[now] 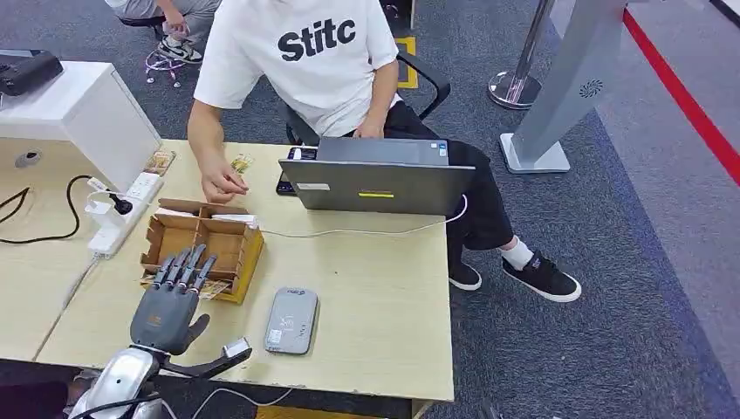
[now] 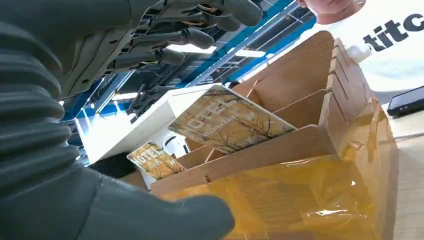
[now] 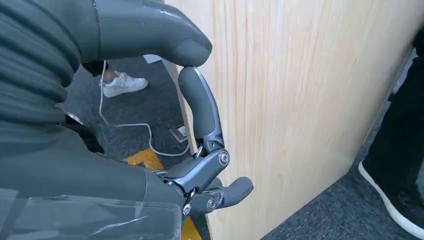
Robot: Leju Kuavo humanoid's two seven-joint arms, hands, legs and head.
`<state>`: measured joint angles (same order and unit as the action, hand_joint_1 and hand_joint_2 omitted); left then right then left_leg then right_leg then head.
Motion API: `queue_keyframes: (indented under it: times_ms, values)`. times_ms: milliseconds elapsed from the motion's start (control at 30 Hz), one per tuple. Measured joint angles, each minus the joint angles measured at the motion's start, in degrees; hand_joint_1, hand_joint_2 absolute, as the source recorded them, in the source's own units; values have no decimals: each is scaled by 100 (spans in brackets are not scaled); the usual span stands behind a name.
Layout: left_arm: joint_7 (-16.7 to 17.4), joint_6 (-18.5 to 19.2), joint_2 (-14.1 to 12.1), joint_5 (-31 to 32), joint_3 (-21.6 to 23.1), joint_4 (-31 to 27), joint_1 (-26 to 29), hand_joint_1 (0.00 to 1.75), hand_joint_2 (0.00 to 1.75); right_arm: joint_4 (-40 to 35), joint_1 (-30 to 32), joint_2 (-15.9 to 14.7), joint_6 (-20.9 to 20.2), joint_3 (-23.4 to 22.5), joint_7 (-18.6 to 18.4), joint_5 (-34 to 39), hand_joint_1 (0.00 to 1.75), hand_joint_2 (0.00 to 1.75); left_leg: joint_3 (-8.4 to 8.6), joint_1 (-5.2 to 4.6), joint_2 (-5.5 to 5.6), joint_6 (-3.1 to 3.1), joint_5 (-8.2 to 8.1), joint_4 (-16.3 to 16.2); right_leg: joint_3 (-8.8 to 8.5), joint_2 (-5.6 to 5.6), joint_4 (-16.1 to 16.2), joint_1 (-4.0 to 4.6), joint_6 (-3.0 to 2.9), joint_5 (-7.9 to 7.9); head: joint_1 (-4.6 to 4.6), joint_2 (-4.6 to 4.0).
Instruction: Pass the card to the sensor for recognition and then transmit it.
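Pale wood table fills the middle of my head view, and across it a person in a white shirt sits behind a grey laptop, one hand reaching down just beyond the far edge of the box. At the left of the frame a white power strip lies with a black plug in it. A grey sensor lies flat at lower centre, just right of my left hand. The cardboard divider box sits left of centre, its outside wrapped in yellowish film. In my left wrist view a card with a printed tree pattern leans tilted in one compartment, and a second card stands beyond it; I cannot tell which compartment that one is in. My left hand hovers at the box's near edge, fingers straight and spread, holding nothing. My right hand hangs beside the table's wooden side panel, fingers curled in on nothing.
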<state>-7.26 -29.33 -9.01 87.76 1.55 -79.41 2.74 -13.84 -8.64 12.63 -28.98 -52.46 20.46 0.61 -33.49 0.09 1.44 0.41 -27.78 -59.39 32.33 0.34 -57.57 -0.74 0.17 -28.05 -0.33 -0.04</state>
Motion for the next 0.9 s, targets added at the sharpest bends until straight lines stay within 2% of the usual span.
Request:
queue_keyframes:
  times_ms: [367, 467, 533, 600, 700, 900]
  values:
    - [-61, -24, 2, 0, -61, 52, -1, 175, 175, 0, 0, 0, 7, 9, -9, -13, 0, 175, 0, 0, 0, 0, 0, 0, 0, 0, 0, 0, 0, 0, 2, 0]
    - [-44, -199, 13, 74, -79, 55, -36, 175, 175, 0, -2, 0, 13, 11, -17, -17, 0, 175, 0, 0, 0, 0, 0, 0, 0, 0, 0, 0, 0, 0, 0, 0]
    - [58, -299, 24, 129, -89, 59, -44, 175, 175, 0, -3, 0, 15, 17, -24, -17, 0, 175, 1, 0, -1, 0, 0, 0, 0, 0, 0, 0, 0, 0, 0, 0]
    - [322, -532, 37, 157, -100, 57, -74, 175, 175, 0, -2, 0, 11, 20, -26, -17, 0, 175, 1, 0, -1, 0, 0, 0, 1, 0, 0, 0, 0, 0, 0, 0]
    - [400, -607, 155, 155, -199, -33, -160, 175, 175, 0, -3, 11, -2, 22, -13, -2, 0, 175, 1, 0, 6, 0, 2, -1, 0, -5, 0, 0, 0, 0, 0, 0]
    - [199, -490, 424, -43, -514, -535, -303, 175, 175, 0, 0, 24, -20, 52, -15, 0, 0, 175, 2, 0, 1, -2, 3, -1, -1, -1, 0, 0, -2, 2, 0, 0]
